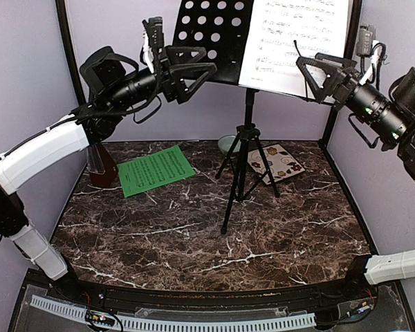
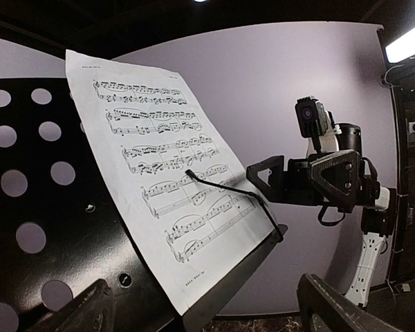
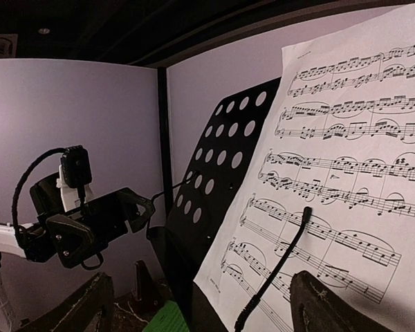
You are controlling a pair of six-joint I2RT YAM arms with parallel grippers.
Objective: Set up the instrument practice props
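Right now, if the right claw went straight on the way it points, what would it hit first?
Most likely the white sheet of music, which leans on the desk of the black music stand directly ahead of the open right claw. I can't judge exactly how close it is.

Black round-holed stand desk [image 1: 207,41], white sheet [image 1: 297,34] with black notes, green sheet [image 1: 155,171], red-brown metronome [image 1: 102,169], brown white-veined marble table [image 1: 214,242], cream patterned tile [image 1: 282,164].

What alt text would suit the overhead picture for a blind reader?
A white sheet of music rests on a black music stand, with the left gripper and right gripper open either side. A green sheet lies on the table.
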